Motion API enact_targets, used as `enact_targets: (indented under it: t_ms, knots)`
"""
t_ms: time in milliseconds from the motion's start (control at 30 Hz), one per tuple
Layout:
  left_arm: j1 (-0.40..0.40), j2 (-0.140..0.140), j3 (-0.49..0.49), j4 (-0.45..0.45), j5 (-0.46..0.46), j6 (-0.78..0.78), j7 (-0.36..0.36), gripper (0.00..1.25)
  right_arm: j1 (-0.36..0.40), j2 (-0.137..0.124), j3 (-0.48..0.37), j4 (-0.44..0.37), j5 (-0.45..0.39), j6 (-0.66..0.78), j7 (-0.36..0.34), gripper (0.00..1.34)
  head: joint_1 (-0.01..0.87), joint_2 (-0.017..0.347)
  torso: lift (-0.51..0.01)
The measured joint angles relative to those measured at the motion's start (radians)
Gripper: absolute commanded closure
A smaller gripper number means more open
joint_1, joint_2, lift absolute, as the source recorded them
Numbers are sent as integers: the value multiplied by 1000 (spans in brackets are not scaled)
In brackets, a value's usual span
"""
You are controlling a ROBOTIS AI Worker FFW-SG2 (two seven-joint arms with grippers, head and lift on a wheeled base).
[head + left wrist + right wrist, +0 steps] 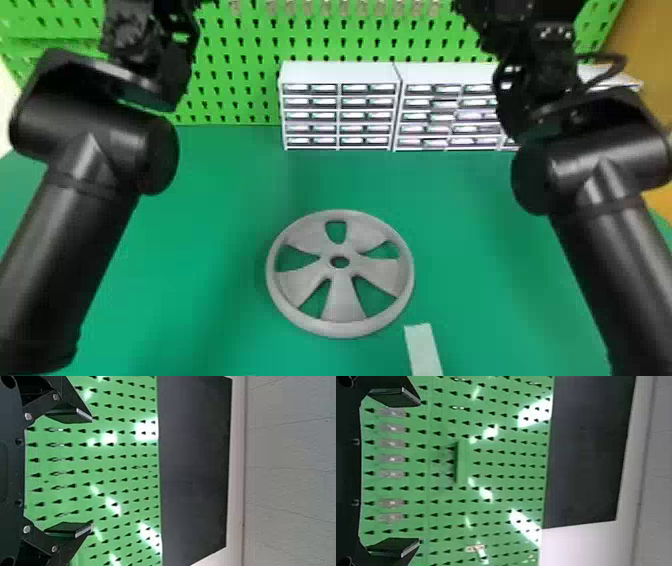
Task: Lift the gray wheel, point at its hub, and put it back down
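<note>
gray wheel (pixel 342 306) flat toward bench's (pixel 470 225) near edge, likely for two-arm reach; left claw (pixel 91 472), right claw (pixel 420 472) spread

Gray wheel (pixel 341 304) flat on green table (pixel 210 240)

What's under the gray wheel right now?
Under the gray wheel, the green tabletop shows through the openings between the spokes, with no object visible there. Whatever lies directly beneath the spokes and rim is covered, so I can't tell about those parts.
</note>
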Motion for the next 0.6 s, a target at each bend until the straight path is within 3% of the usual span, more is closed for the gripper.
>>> enact_targets:
  t_ms: [600]
  knots:
    - [191,0,14,-42,10,46,-3,309,152,33,-12,-22,49,36,0,71,692,48,-88]
